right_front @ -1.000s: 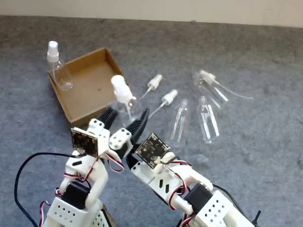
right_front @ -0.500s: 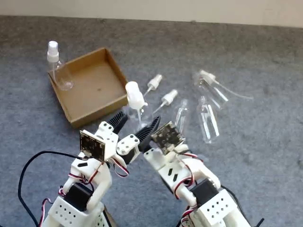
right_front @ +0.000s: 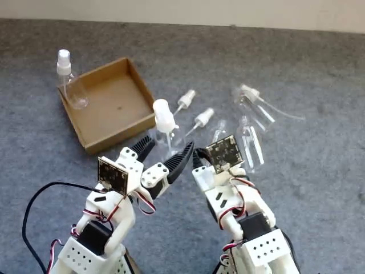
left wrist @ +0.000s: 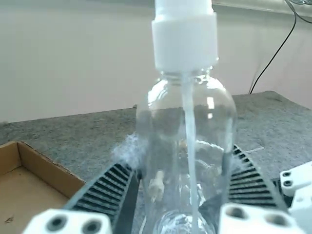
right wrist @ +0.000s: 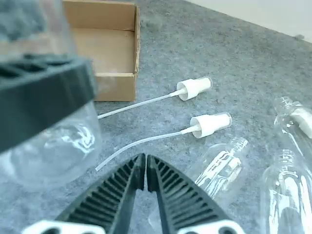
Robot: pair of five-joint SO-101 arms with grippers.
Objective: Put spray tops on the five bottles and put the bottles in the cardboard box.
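Left gripper (right_front: 167, 149) clamps the capped spray bottle (left wrist: 185, 122) upright.
Right gripper (right wrist: 146, 168) hangs closed, empty, nearby; the bottle's base is cut off.

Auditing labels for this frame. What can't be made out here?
- Held bottle: tip of its spray top and its base are cut off by the left wrist view's edges.
- Right hand: covered by its wrist board in the high view.
- Two lying bottles: cut off by the right wrist view's edge.

grey carpet (right_front: 319, 74), pale wall (right_front: 228, 10) behind
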